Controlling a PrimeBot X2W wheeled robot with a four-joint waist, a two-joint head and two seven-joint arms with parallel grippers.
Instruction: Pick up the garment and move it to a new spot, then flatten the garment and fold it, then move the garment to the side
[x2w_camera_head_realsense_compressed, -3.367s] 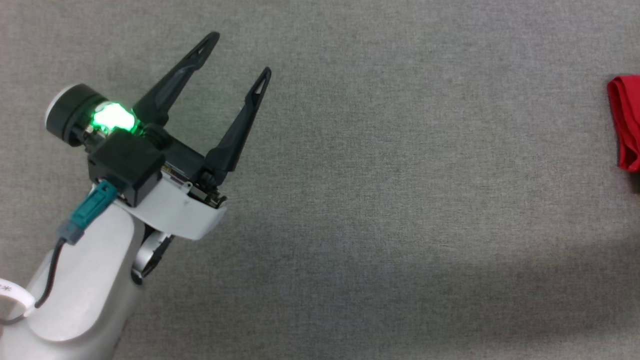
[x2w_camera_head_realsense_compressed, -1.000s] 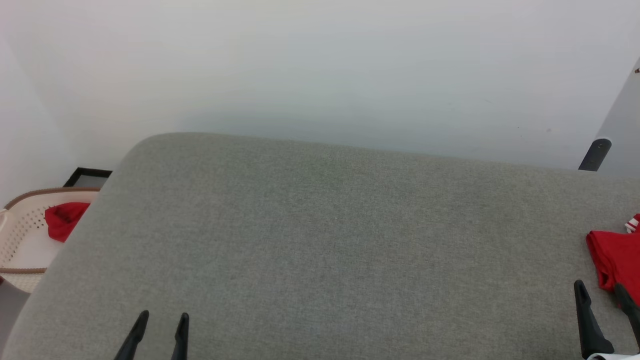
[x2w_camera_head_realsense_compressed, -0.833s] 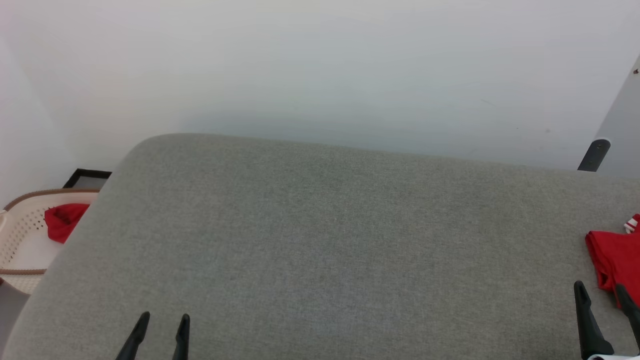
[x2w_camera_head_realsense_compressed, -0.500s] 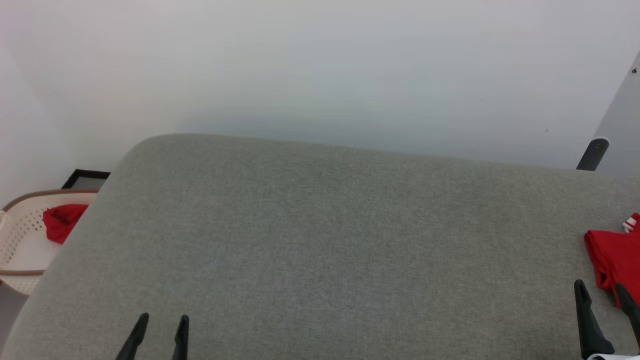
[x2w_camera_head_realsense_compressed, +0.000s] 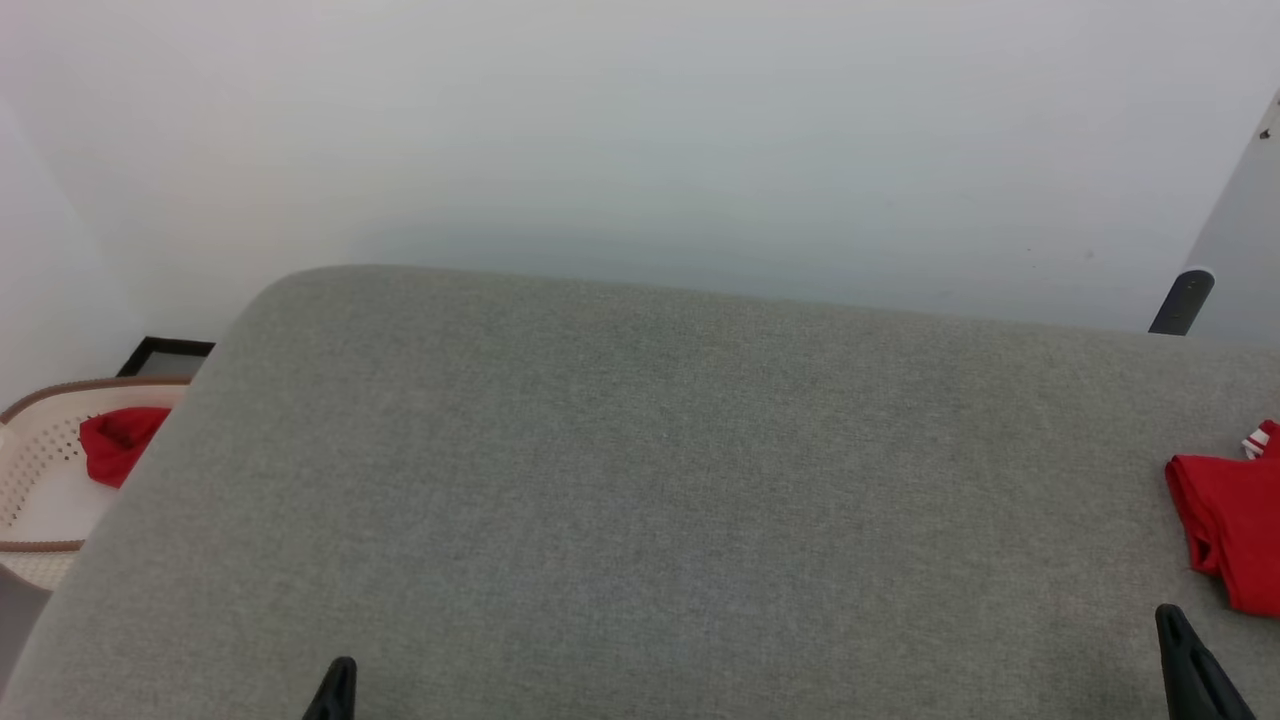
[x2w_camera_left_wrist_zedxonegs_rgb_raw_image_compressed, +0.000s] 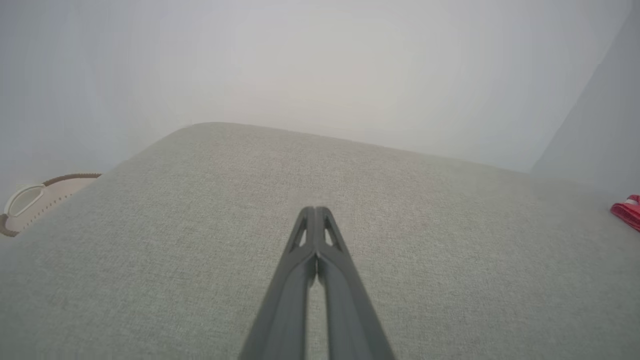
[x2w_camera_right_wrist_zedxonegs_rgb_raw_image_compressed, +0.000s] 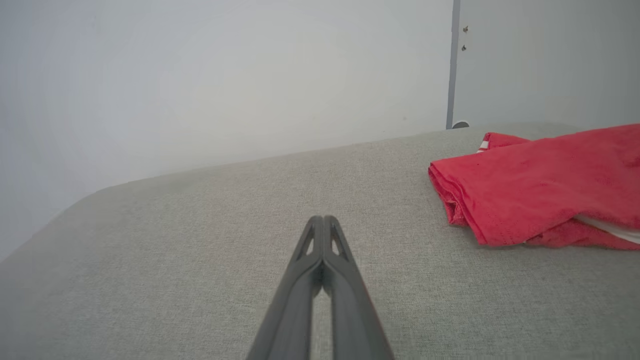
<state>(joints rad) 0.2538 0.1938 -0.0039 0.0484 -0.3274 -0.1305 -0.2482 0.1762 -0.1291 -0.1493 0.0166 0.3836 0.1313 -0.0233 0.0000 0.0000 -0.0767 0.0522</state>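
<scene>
Observed: the red jersey (x2w_camera_head_realsense_compressed: 1228, 520) lies folded into a compact bundle at the far right of the grey padded table (x2w_camera_head_realsense_compressed: 640, 450), partly past the head view's right edge. A strip of red-and-white trim shows at its far corner. In the right wrist view the folded edge faces the table's middle, the layers stacked fairly evenly, with a white band showing at the lower right.

Grippers: the left gripper (x2w_camera_left_wrist_zedxonegs_rgb_raw_image_compressed: 315, 212) is clenched on nothing, its fingers pressed together, above bare fabric well apart from the jersey. The right gripper (x2w_camera_right_wrist_zedxonegs_rgb_raw_image_compressed: 323, 220) is likewise clenched and empty. It is near the jersey's folded edge but not touching it, with the bundle to its right.

Other items: a pale perforated basket (x2w_camera_head_realsense_compressed: 35, 475) sits off the table's left end with a red cloth (x2w_camera_head_realsense_compressed: 115, 440) inside. A plain wall (x2w_camera_head_realsense_compressed: 640, 130) rises behind.

Assessment: the fold appears done and the jersey set aside, so the step in hand is judged to be the close of the placement.

Recommendations:
- Keep the right arm's path low-risk. Any travel should go away from the bundle, not across it, so the fingers do not catch the top layer.
- If the jersey needs to go further aside, open over the folded edge, take all layers together, and slide rather than lift.
- Leave the left arm clear.

Risk: a snagged layer would undo the fold.
</scene>
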